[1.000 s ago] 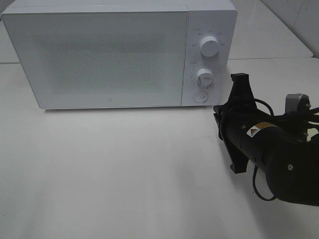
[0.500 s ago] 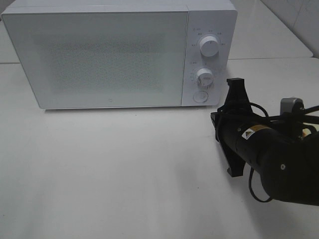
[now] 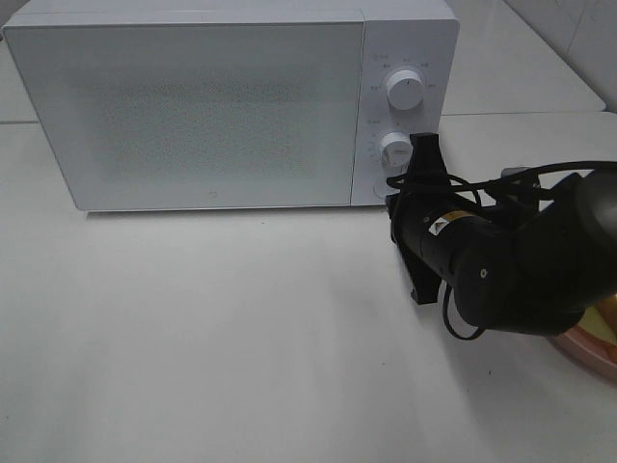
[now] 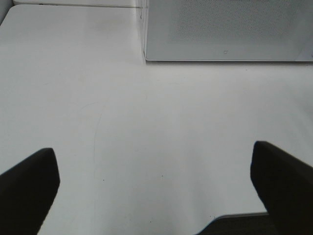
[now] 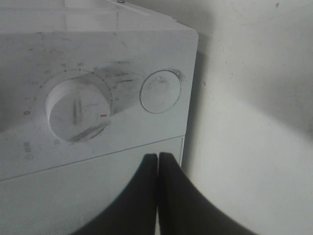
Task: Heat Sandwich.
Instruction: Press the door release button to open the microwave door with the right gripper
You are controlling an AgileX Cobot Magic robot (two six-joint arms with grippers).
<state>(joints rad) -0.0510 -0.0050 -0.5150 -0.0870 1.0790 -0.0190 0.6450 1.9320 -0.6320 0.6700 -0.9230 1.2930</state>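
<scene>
Right gripper [image 5: 157,164] pressed shut on nothing, held close to microwave [image 3: 193,106] button [image 5: 160,91], left gripper [image 4: 152,149] spread wide over open table [image 4: 146,112].

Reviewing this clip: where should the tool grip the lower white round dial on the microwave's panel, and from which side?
Pinch the lower white round dial across its curved rim, coming straight at the front of the white microwave. It stands proud of the flat panel, so only its sides give opposing faces. The right tool, shut now, likely must open first.
</scene>
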